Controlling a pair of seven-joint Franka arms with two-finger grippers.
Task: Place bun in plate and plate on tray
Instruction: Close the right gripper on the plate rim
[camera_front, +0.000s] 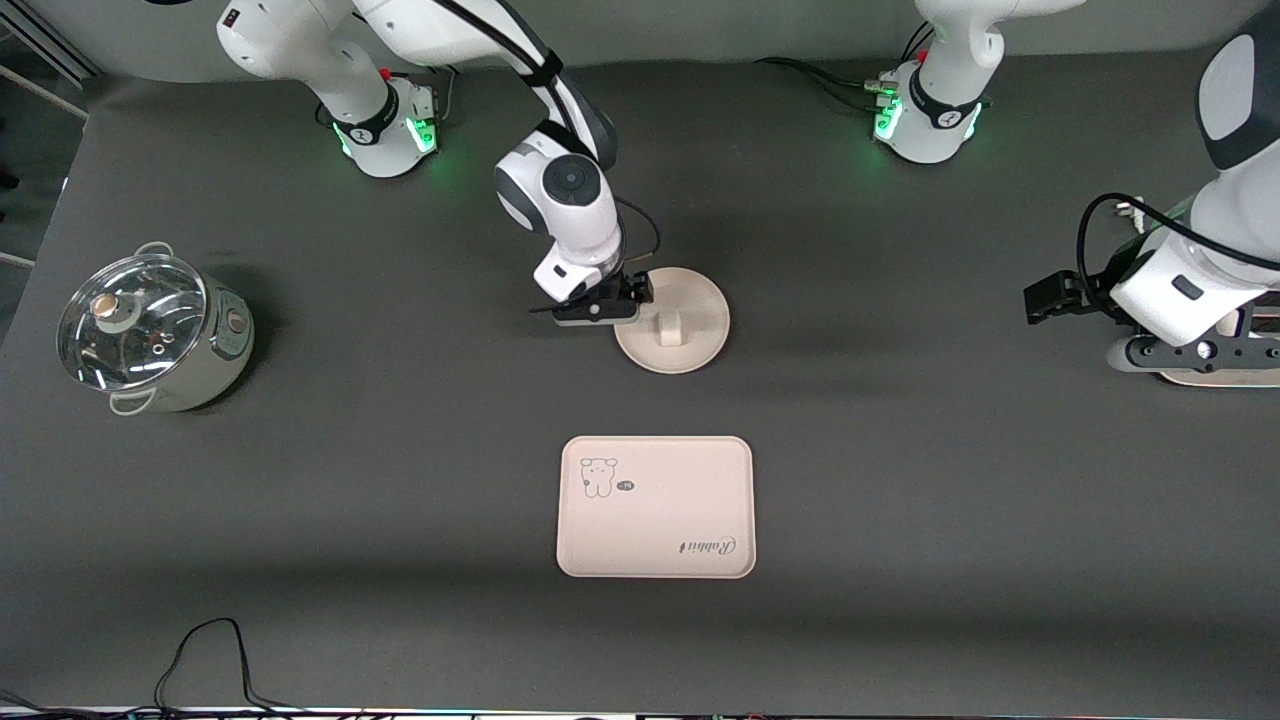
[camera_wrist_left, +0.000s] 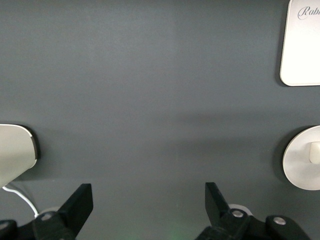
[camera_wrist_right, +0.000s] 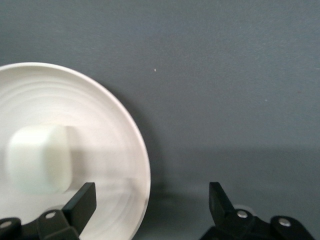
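Note:
The small white bun (camera_front: 671, 327) lies in the round cream plate (camera_front: 700, 300) at mid-table. The right wrist view shows the bun (camera_wrist_right: 37, 159) on the plate (camera_wrist_right: 100, 120) too. My right gripper (camera_front: 598, 308) is open and empty, low at the plate's rim on the side toward the right arm's end; one finger (camera_wrist_right: 80, 205) is over the plate, the other over bare table. The cream rectangular tray (camera_front: 655, 507) with the animal drawing and "Rabbit" lettering lies nearer the front camera than the plate. My left gripper (camera_front: 1195, 352) waits open and empty at the left arm's end of the table.
A cream electric pot with a glass lid (camera_front: 150, 330) stands at the right arm's end. A pale rounded object (camera_front: 1225, 378) lies under the left gripper. The left wrist view shows the tray's corner (camera_wrist_left: 302, 50) and the plate (camera_wrist_left: 300, 167). Cables run along the near edge.

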